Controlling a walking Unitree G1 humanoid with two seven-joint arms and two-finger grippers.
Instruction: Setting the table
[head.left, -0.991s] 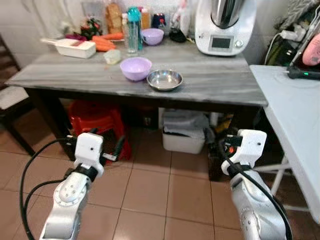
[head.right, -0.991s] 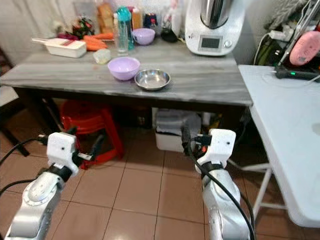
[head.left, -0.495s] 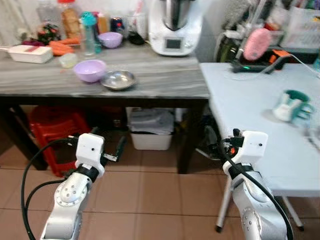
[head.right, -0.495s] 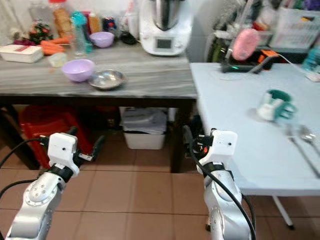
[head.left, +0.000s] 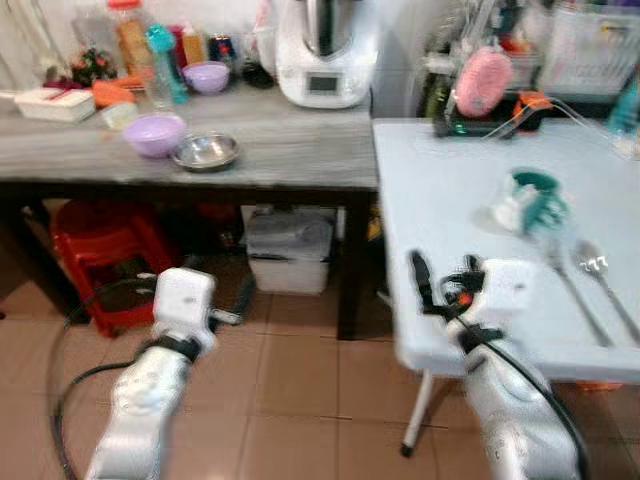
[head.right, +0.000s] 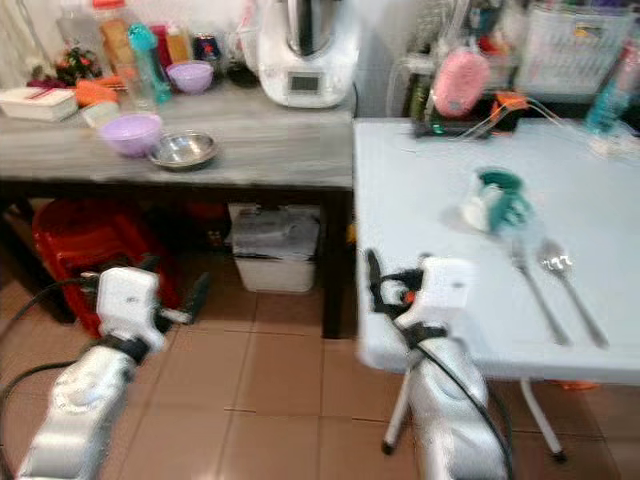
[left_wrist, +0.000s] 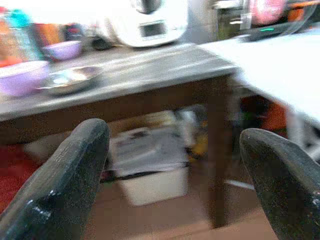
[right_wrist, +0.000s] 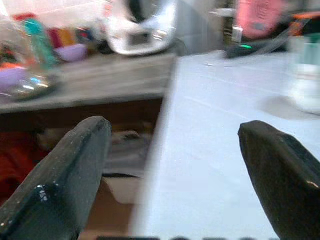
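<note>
Both sets of fingers are spread wide and holding nothing. In the left wrist view the left gripper (left_wrist: 172, 172) has its two black fingers (left_wrist: 65, 185) far apart, pointing toward the dark space under the grey worktop (head.left: 280, 150). Same deal on the right: the right gripper (right_wrist: 172, 172) has its fingers (right_wrist: 67, 175) released, aimed along the near edge of the white worktop (head.right: 450, 270).

Moving out from there, the left arm (head.left: 150, 390) hangs low over the tiled floor (head.left: 300, 400), in front of a red stool (head.left: 100, 260) that sits under the grey worktop. The right arm (head.left: 500, 380) is up against the front edge of the white worktop, wrist just at its corner.

The stuff for the table setting is on the white worktop: a teal and white cup (head.right: 495, 200) standing upright around the middle, and just to its right a fork (head.right: 535, 290) and a spoon (head.right: 565, 275) laid side by side, handles toward the robot.

On the grey worktop there's a purple bowl (head.left: 153, 133) with a steel bowl (head.left: 205, 151) just beside it, a second purple bowl (head.left: 207, 76) further back, a white kitchen machine (head.left: 325, 55), and bottles and carrots at the far left. A white bin (head.left: 288, 250) sits underneath. Everything's a bit blurry.
</note>
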